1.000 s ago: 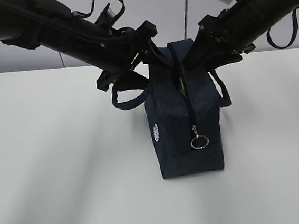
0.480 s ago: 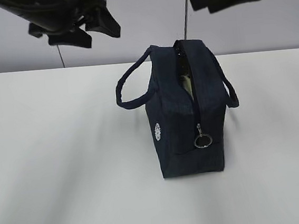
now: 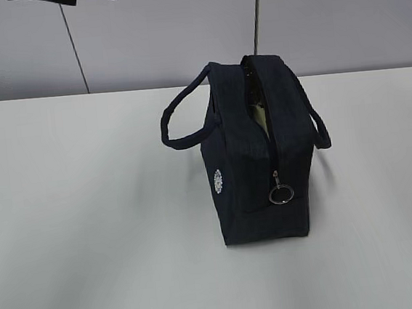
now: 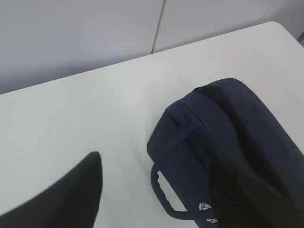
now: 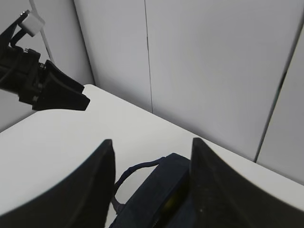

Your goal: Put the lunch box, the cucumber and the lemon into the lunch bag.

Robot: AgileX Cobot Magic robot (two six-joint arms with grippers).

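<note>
Hanging high above the white desk (image 3: 89,231), the left pincer (image 5: 64,97) shows in the exterior view only as dark tips at the top left edge, and in the right wrist view it appears from the side as a black wedge near the far wall; its fingers stand apart with nothing between them. In its own wrist view one dark finger (image 4: 61,194) fills the lower left corner and the other rises at the lower right, over the bag. The right pincer (image 5: 152,190) is out of the exterior view; its wrist camera shows two broad black fingers (image 5: 80,190) spread wide and empty, with the lunch bag (image 3: 258,164) lying below, seen through the gap between them and well apart from them. The lunch bag stands upright near the middle of the desk, toward the far edge, neither pincer touching it. Its top zipper is parted in a narrow slit, and a pale greenish surface (image 3: 261,116) shows inside; what it is I cannot tell. The metal ring pull (image 3: 280,193) hangs at the near end, the round white logo (image 3: 218,182) marks the left side, and one looped handle (image 3: 181,124) arches out to the left, the other to the right. Behind the desk stands a grey panelled wall (image 3: 339,17).
</note>
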